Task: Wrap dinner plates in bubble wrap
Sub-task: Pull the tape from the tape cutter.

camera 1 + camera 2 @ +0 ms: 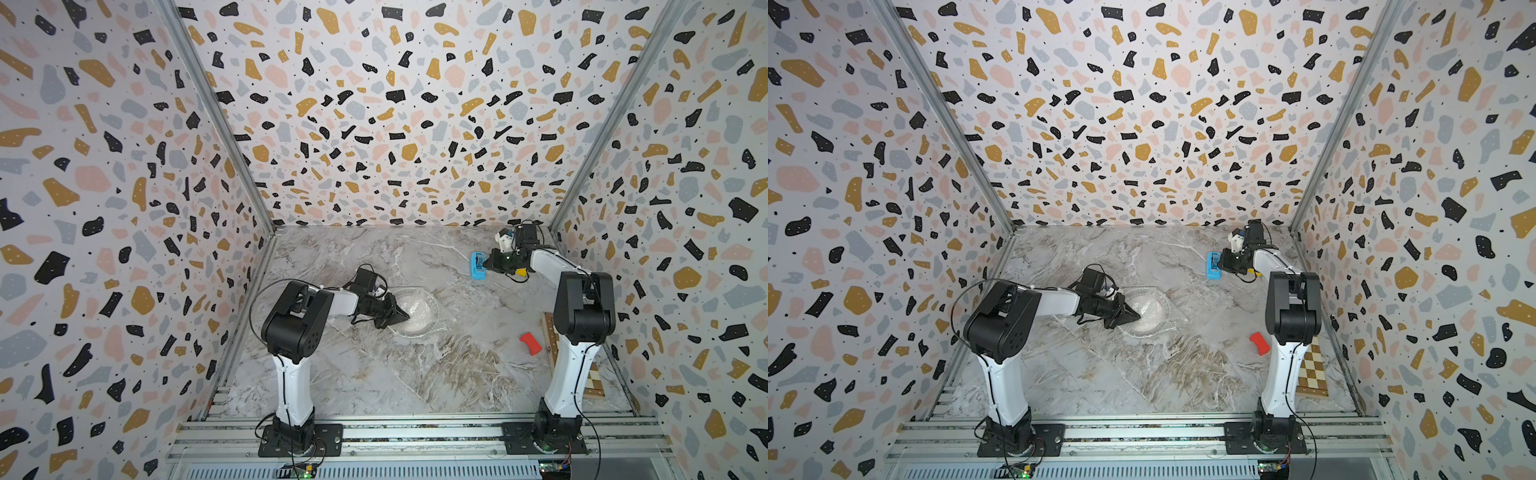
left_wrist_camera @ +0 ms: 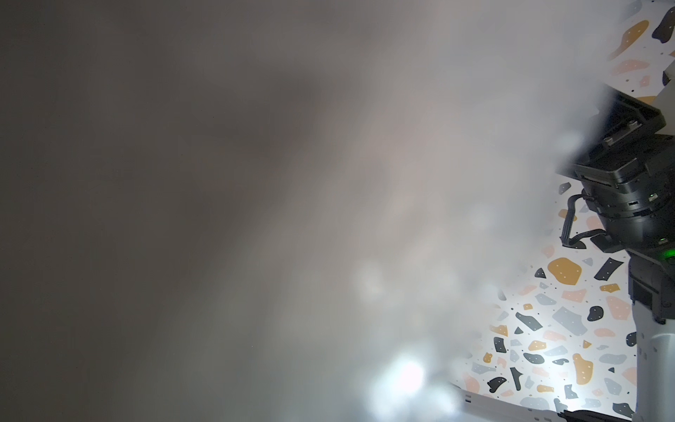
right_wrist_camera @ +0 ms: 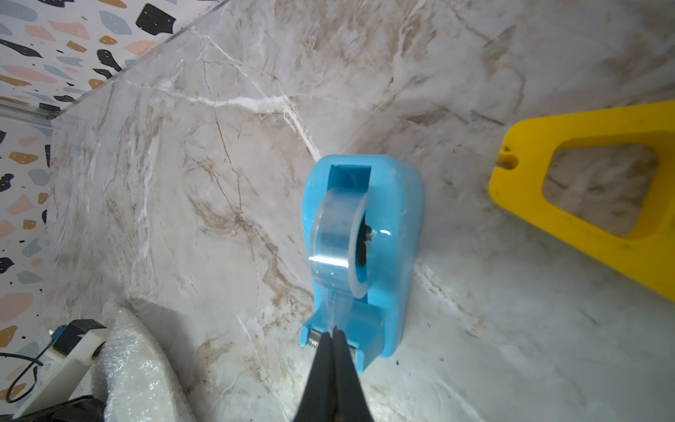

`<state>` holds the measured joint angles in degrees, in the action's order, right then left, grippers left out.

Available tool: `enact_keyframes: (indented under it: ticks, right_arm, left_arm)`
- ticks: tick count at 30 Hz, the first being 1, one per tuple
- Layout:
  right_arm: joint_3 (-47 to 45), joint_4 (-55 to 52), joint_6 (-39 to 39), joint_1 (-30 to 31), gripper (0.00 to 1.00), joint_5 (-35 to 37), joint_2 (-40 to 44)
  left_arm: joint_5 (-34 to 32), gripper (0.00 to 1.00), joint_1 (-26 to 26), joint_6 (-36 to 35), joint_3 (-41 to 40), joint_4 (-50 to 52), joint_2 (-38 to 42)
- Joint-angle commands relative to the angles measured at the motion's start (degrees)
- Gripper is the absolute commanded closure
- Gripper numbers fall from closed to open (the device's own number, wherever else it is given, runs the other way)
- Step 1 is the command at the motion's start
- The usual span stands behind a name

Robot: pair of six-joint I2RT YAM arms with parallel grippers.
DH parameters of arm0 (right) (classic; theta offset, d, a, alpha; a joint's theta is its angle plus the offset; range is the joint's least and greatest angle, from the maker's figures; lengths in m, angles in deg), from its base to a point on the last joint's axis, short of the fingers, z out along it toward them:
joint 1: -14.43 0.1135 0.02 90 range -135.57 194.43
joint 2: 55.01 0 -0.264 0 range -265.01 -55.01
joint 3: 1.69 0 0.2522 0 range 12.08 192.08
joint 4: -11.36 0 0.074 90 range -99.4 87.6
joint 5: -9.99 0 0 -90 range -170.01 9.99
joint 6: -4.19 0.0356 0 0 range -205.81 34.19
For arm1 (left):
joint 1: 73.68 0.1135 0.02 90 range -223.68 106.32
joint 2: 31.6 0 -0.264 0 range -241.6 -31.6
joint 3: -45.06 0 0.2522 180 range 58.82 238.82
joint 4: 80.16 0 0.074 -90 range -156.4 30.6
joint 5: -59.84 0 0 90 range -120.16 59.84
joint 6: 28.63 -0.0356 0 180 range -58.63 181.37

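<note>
Taping step | left gripper pinched shut on bubble wrap over plate, mid-table | right gripper clamping tape at dispenser | next: draw strip out, tear cleanly.

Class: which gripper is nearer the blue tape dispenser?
Right. The right gripper sits at the cutter of the blue tape dispenser; the left gripper is away at the wrapped plate.

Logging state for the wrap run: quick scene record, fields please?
plate: centre, pale disc under bubble wrap
left claw: shut, tips on the wrap over the plate
right claw: shut on tape end at blue tape dispenser
clutter: red piece, checkered board near right arm base
left wrist view: fogged, mostly blocked
</note>
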<state>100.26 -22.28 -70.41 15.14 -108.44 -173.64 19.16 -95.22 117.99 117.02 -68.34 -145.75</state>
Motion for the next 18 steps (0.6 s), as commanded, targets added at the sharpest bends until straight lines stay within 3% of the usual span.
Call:
enact_keyframes:
  ticks: [1, 18]
  right_arm:
    - [-1.1, -4.0, 0.3, 0.4, 1.0, 0.7, 5.1]
    - [-6.7, -5.4, 0.4, 2.9, 1.0, 1.9, 10.6]
  left_arm:
    - [-8.8, 0.89, 0.1, 0.2, -3.1, 3.8, -3.2]
    - [-8.3, 0.89, 0.2, 1.0, -4.0, 2.2, -2.8]
